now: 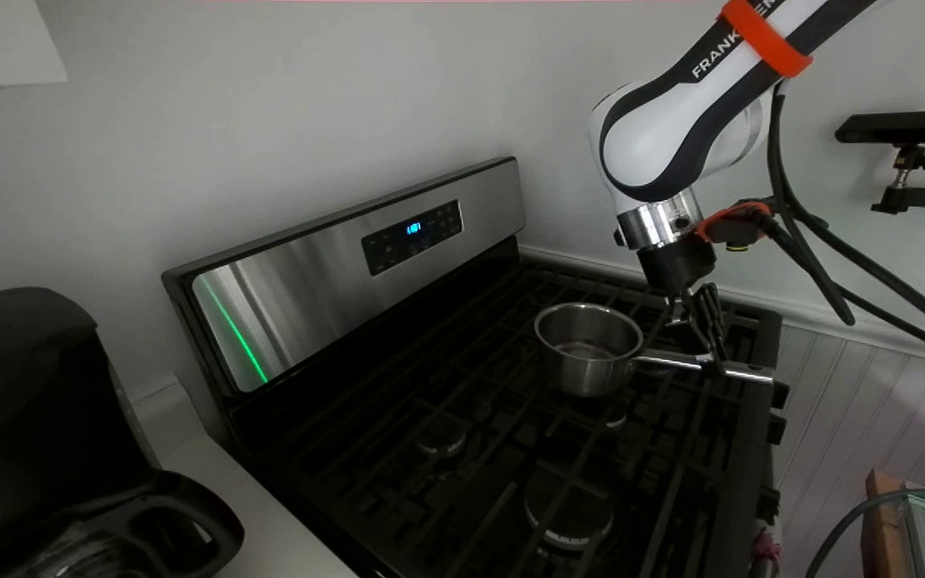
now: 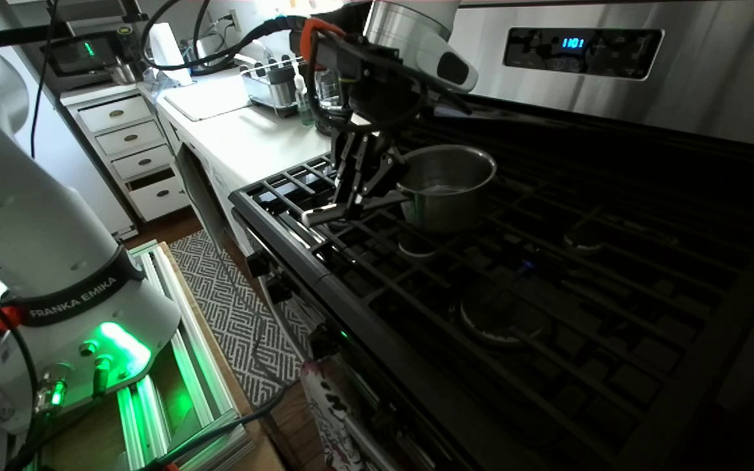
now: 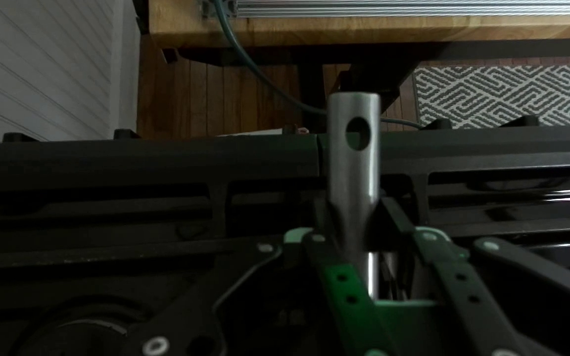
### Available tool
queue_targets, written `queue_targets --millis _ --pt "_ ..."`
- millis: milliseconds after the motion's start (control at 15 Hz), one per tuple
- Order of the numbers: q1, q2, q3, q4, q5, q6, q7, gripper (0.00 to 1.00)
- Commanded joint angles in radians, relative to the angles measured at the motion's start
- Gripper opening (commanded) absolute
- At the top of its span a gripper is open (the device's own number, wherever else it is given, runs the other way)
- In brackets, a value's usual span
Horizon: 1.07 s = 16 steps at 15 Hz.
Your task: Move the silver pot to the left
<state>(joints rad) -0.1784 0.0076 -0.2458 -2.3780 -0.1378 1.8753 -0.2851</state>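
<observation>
Shiny, round silver pot [image 1: 588, 375], 1 long, straight handle [image 3: 354, 168] in the pinching claw [image 3: 356, 213]

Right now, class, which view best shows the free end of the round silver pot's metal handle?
Wrist view: close up, the free end shows its hole. Both exterior views show it smaller, past the black gripper, hole unclear.

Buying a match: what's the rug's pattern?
The rug has grey and white maze lines, clearest in the wrist view.
</observation>
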Motion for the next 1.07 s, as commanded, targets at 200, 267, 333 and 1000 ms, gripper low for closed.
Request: queue_targets --millis 200,267,333,1000 --pt "-0.002 -0.002 0.026 0.009 -0.005 0.012 -0.042 0.07" --pt "0.001 -0.005 0.033 0.007 -0.013 0.017 -0.044 0.07" --pt "0.005 -0.004 0.041 0.007 -0.021 0.02 -0.048 0.07" --pt "0.046 -0.001 0.112 0.027 -0.041 0.038 -0.093 0.07"
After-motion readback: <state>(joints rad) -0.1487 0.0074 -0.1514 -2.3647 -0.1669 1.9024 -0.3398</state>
